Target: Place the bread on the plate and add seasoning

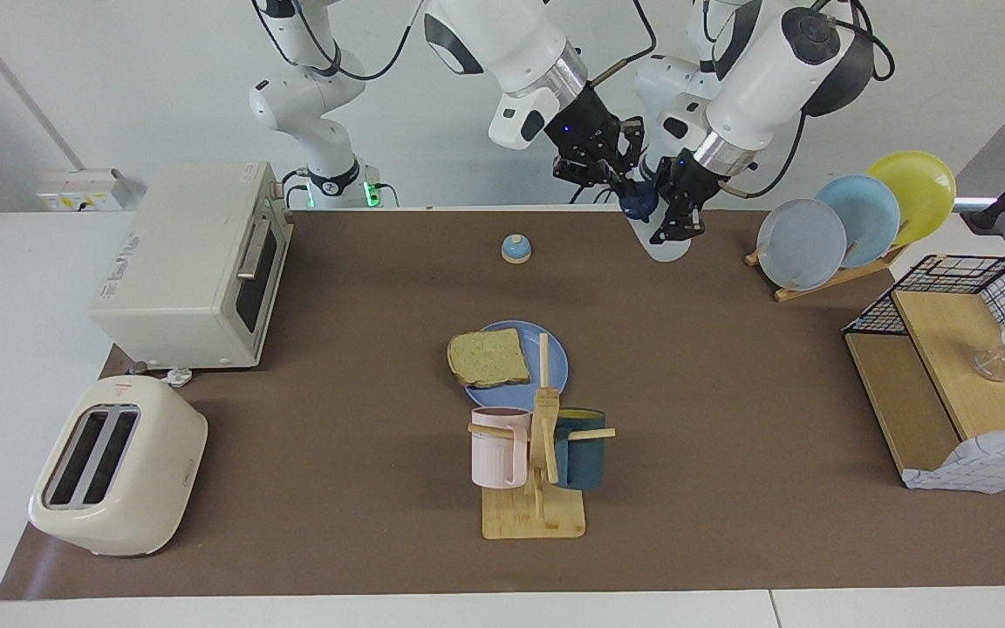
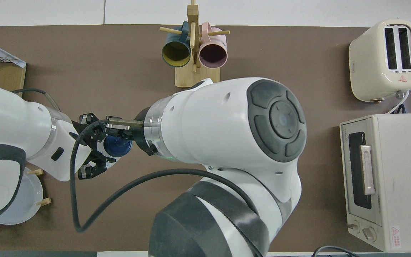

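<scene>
The bread, a tan speckled slice, lies on the round blue plate mid-table, overhanging its rim toward the right arm's end. In the overhead view my right arm hides both. The seasoning, a white squeeze bottle with a navy cap, hangs tilted over the table's edge nearest the robots. My left gripper is shut on its body. My right gripper reaches in from the side, shut on the navy cap. Seen from overhead, my left gripper and right gripper meet at the bottle.
A mug rack with a pink and a teal mug stands just farther from the robots than the plate. A small bell, a toaster oven, a toaster, a rack of upright plates and a wire-and-wood shelf ring the table.
</scene>
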